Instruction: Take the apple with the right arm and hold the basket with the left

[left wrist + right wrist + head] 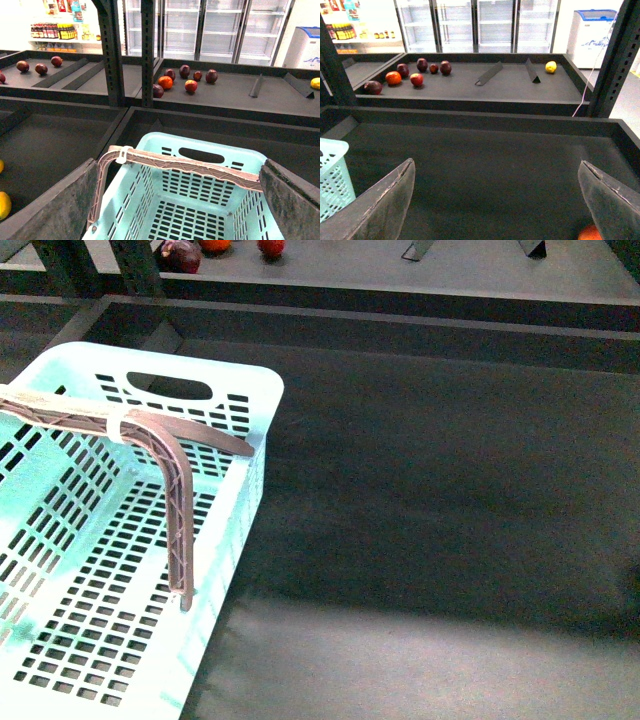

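Both wide open, empty: left tool (180, 167) over the ribbed handle (180, 490) of the basket (245, 502) (stiff, light, take it mid-bar), right tool (496, 165) above the counter (485, 145); apple (270, 246) sits on the far shelf (450, 270), right of an orange fruit (213, 244) — hard, glossy, likely slippery, so pinch its widest middle.

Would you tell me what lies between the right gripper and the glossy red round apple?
In the right wrist view, only bare dark shelf floor and a raised dark wall separate the right gripper from the glossy red round apple.
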Tool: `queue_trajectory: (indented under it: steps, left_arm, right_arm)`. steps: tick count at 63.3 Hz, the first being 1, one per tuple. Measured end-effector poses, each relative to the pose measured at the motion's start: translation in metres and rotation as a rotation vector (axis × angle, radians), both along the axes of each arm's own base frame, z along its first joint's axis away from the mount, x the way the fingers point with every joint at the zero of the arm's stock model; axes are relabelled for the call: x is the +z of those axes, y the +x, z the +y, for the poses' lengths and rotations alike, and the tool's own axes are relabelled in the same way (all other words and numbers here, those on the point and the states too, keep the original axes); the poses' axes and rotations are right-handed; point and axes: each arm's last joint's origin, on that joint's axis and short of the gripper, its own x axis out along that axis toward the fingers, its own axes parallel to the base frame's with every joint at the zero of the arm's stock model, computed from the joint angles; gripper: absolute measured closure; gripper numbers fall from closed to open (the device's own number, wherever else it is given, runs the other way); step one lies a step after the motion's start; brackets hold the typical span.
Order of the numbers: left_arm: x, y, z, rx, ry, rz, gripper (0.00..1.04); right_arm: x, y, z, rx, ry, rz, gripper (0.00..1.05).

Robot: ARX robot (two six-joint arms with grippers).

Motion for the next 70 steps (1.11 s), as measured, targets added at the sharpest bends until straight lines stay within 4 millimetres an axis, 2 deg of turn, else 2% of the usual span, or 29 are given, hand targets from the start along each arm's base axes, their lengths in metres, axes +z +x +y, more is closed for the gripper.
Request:
queue_trajectory:
  steps: [26,33,36,44,47,60,67,70]
  left_arm:
    - [0.000,0.000,0.000,0.000,0.000,0.001,0.07]
    - [0.001,0.004,-0.001,0.072,-0.181,0.347,0.07]
    - [0.007,0.011,-0.003,0.073,-0.288,0.411,0.07]
    - [0.030,0.029,-0.006,0.014,-0.515,0.402,0.07]
    - [0.038,0.042,-0.005,-0.002,-0.663,0.418,0.07]
    - [0.019,0.094,0.003,0.045,-1.042,0.531,0.07]
    - [0.014,0.124,0.005,0.058,-1.129,0.535,0.07]
    - [0.011,0.142,0.006,0.066,-1.162,0.537,0.07]
  right_arm:
    - [0.000,0.000,0.000,0.000,0.000,0.000,0.09]
    - [0.000,0.000,0.000,0.000,0.000,-0.001,0.09]
    - [0.000,0.000,0.000,0.000,0.000,-0.001,0.09]
    - [0.000,0.000,0.000,0.001,0.000,-0.001,0.09]
    - [0.000,0.000,0.000,0.001,0.000,-0.001,0.09]
    - [0.000,0.000,0.000,0.001,0.000,-0.001,0.09]
    - [0.000,0.000,0.000,0.001,0.000,-0.001,0.09]
    - [0.000,0.000,0.000,0.001,0.000,-0.001,0.09]
